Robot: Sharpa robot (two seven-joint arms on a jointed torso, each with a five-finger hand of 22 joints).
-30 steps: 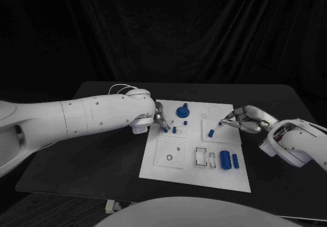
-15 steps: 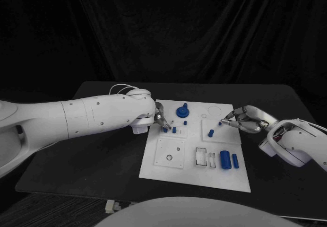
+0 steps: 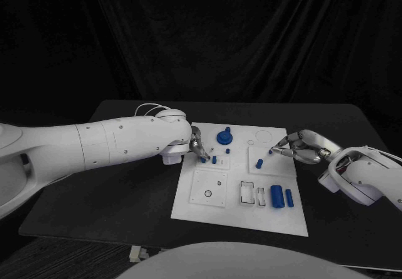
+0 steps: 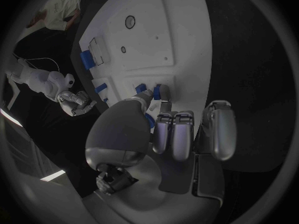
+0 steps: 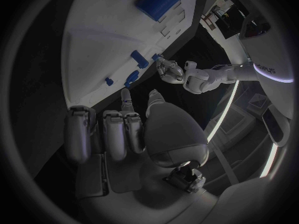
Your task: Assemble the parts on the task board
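Spanning most of the scene, the black table (image 3: 125, 192) carries the white task board (image 3: 243, 218) at its middle. Over the board's left edge sits the left hand (image 3: 195, 145), its fingers (image 4: 163, 132) pressed together side by side and curled down, thumb and a fingertip pinching a small blue part (image 3: 204, 158) above the board, toward the far left. At the board's right edge the right hand (image 3: 300, 147) has its fingers (image 5: 118, 127) curled in close together, the tips apart and empty above a tiny blue part (image 3: 269, 152) on the board. Between the two hands, toward the far side, stands a round blue knob-like part (image 3: 223, 138). Nearer, on the right, two elongated blue parts (image 3: 282, 196) lie side by side, just beside a rectangular recess (image 3: 248, 193). A short blue peg (image 3: 259, 164) sits near the board's middle, below the right hand's fingertips, and another small peg (image 3: 214, 159) stands just beside the left hand's pinch.
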